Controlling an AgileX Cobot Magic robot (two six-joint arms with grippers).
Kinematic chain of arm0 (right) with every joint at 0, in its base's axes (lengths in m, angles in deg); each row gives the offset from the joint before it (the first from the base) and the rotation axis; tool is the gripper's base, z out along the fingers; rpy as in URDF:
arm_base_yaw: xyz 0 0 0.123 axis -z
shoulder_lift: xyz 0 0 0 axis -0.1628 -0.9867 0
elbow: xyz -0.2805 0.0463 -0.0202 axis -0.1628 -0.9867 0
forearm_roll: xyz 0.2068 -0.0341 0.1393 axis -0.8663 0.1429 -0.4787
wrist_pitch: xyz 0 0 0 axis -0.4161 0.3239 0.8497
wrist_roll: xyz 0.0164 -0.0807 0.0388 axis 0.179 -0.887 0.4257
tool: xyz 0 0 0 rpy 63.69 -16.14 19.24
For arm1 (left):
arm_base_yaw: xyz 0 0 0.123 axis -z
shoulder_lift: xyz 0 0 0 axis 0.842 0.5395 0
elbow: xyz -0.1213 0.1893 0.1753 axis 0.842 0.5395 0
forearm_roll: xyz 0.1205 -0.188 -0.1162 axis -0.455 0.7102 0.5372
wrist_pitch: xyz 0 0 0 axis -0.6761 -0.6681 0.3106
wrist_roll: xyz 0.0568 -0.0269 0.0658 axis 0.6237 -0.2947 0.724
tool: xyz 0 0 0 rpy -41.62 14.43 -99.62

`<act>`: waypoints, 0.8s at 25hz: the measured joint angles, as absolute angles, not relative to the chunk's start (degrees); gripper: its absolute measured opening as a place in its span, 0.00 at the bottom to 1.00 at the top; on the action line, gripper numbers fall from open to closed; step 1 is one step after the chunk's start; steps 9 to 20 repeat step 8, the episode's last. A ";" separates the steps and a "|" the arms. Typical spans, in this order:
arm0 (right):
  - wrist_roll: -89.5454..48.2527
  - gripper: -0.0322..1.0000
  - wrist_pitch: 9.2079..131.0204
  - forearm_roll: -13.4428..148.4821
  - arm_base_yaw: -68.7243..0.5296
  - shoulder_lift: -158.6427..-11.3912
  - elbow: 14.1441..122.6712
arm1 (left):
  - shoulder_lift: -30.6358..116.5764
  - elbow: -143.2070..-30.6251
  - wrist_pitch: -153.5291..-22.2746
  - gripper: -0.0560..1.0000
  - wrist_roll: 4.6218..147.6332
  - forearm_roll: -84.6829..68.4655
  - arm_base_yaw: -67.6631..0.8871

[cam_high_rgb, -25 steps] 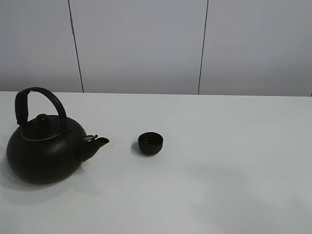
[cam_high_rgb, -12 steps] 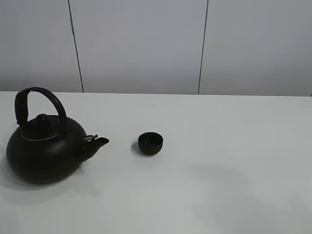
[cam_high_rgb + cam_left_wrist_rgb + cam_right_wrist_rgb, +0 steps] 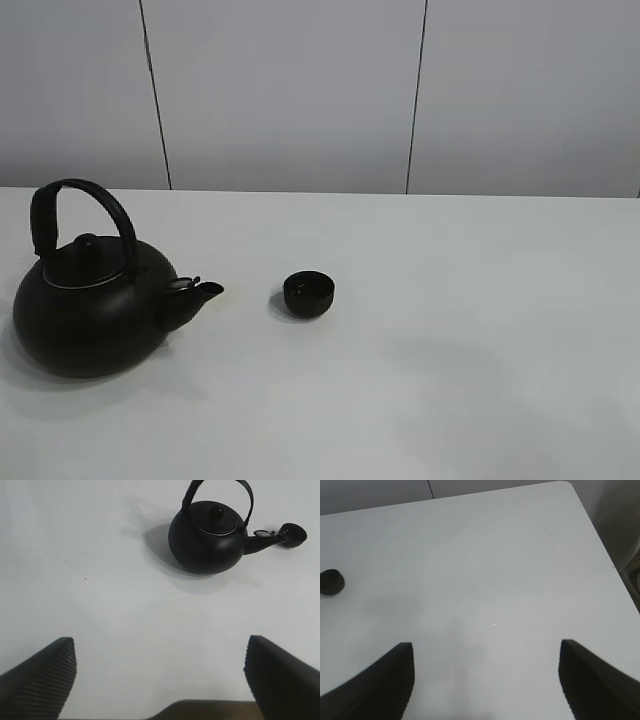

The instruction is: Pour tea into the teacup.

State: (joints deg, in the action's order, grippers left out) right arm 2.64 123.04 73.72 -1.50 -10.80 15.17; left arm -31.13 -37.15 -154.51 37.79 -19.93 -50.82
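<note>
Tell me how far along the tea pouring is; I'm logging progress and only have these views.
Nothing looks done yet. The kettle stands upright on the table, its spout toward the teacup but apart from it. Nothing is in hand: the left gripper and right gripper are open, holding nothing, away from both. Left: grasp the handle, lift, tilt over the teacup.
</note>
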 joint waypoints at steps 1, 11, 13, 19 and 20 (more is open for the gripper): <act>2.64 0.56 122.97 73.72 -1.50 -10.80 15.17 | -31.13 -37.15 -154.51 0.68 37.79 -19.93 -50.82; 2.64 0.56 122.97 73.72 -1.50 -10.80 15.17 | -31.13 -37.15 -154.48 0.68 37.79 -20.76 -50.82; 2.64 0.56 122.97 73.72 -1.50 -10.80 15.17 | -31.13 -37.15 -154.48 0.68 37.79 -20.76 -50.82; 2.64 0.56 122.97 73.72 -1.50 -10.80 15.17 | -31.13 -37.15 -154.48 0.68 37.79 -20.76 -50.82; 2.64 0.56 122.97 73.72 -1.50 -10.80 15.17 | -31.13 -37.15 -154.48 0.68 37.79 -20.76 -50.82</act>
